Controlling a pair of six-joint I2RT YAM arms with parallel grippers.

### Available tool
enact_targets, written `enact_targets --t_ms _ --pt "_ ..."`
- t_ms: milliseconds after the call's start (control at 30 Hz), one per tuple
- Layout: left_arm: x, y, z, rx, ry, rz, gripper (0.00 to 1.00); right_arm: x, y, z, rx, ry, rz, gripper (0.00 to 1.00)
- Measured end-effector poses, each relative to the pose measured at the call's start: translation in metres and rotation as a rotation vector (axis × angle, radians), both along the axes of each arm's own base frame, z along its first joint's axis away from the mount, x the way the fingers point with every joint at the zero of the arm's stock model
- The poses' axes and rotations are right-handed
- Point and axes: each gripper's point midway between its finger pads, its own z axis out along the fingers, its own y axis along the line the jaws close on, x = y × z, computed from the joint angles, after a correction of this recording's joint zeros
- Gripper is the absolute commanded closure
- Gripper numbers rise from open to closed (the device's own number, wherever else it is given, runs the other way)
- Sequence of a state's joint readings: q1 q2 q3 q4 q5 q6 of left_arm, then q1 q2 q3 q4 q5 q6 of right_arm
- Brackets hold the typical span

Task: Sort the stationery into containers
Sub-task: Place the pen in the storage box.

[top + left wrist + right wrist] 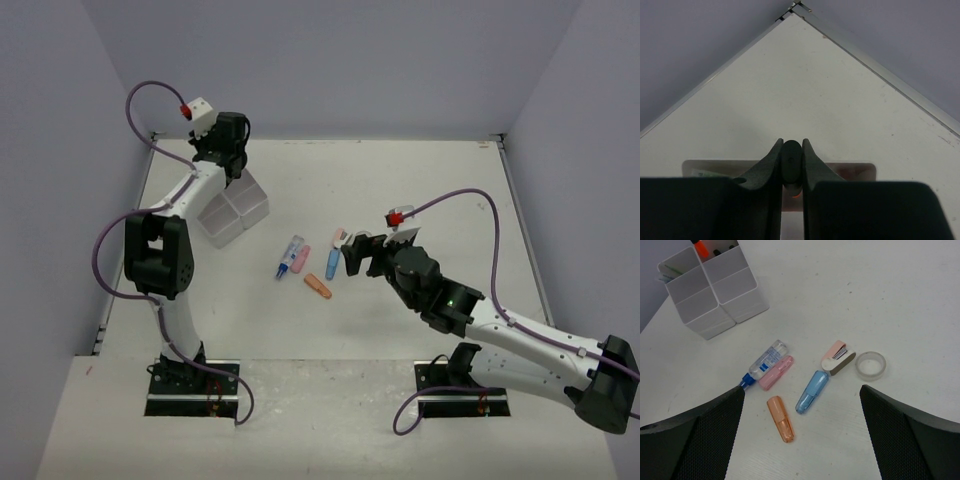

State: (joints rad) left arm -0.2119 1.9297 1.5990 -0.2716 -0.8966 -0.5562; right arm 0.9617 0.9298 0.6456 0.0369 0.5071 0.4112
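Observation:
The white four-compartment tray (pixel 232 212) stands at the far left; in the right wrist view (pixel 715 285) it holds a few pens. My left gripper (pixel 228 160) hovers over the tray's far side. In its wrist view the gripper (pixel 791 150) is shut on a dark-ended orange highlighter (pixel 791 161), with the tray rim (pixel 860 167) below. On the table lie a clear glue bottle (pixel 765 360), a pink highlighter (pixel 776 372), a peach highlighter (pixel 780 418), a blue highlighter (pixel 812 391), a small pink-and-white stapler-like item (pixel 838 358) and a clear tape roll (pixel 870 365). My right gripper (pixel 802 389) is open and empty above them.
The loose items cluster at the table's middle (pixel 315 262), right of the tray. Grey walls close the table in at the back and on both sides. The right arm (pixel 500 325) stretches in from the near right.

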Motion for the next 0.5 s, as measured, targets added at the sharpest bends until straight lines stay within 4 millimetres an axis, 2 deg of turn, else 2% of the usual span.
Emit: enact_targets --t_ms 67,133,267,300,333,433,500 --pt "-0.002 0.001 -0.005 0.006 0.004 0.007 0.99 0.000 0.001 0.000 0.001 0.001 0.004 0.01" --pt "-0.005 0.002 -0.013 0.010 0.018 0.008 0.92 -0.001 0.001 0.000 0.001 0.001 0.006 0.01" --pt "-0.007 0.002 -0.023 0.008 0.035 0.004 0.44 -0.001 0.002 0.000 0.003 0.003 0.015 0.01" --pt "-0.007 0.001 -0.024 0.005 0.034 0.003 0.35 -0.002 0.003 0.000 0.003 0.004 0.019 0.01" --pt "-0.007 0.001 -0.025 0.005 0.034 0.001 0.31 -0.002 0.004 0.000 0.004 0.005 0.024 0.01" --pt "-0.006 -0.001 -0.026 -0.004 0.034 -0.007 0.25 -0.002 0.006 -0.004 -0.002 0.012 0.030 0.01" --pt "-0.006 -0.004 -0.024 -0.012 0.030 -0.020 0.21 -0.002 0.008 -0.010 -0.014 0.027 0.036 0.07"
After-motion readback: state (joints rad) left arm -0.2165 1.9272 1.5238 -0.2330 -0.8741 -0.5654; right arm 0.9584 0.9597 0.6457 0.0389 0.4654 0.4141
